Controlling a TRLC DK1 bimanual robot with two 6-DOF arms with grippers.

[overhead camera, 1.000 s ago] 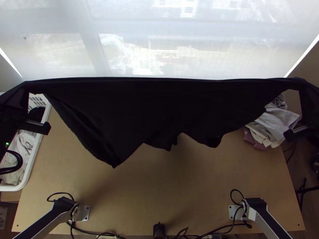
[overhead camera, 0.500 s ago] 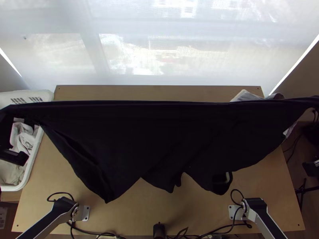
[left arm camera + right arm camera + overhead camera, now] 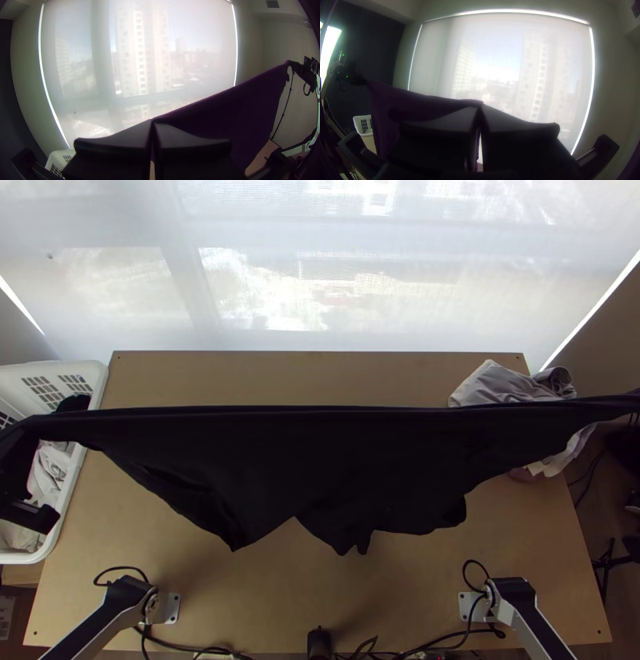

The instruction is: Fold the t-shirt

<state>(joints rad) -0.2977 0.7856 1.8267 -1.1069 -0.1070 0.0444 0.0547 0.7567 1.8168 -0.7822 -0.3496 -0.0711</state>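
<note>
Picked up and stretched only. Holding t-shirt (image 3: 320,460) above desk (image 3: 288,608), taut from left edge towards right edge, pinched at opposite ends in left gripper (image 3: 152,121) and right gripper (image 3: 481,106). Probably need to lay flat, then do all folding.

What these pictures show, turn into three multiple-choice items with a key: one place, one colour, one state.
1. Where is the basket?
A) At the table's left side
B) At its right side
C) At its middle

2. What colour is the basket?
A) Red
B) Green
C) White

3. How is the t-shirt?
A) Folded flat
B) Stretched in the air
C) Bunched in the basket

1: A, the top view shows it along the left edge.
2: C, its rim and walls are white.
3: B, the left gripper and right gripper hold its upper edge taut.
</note>
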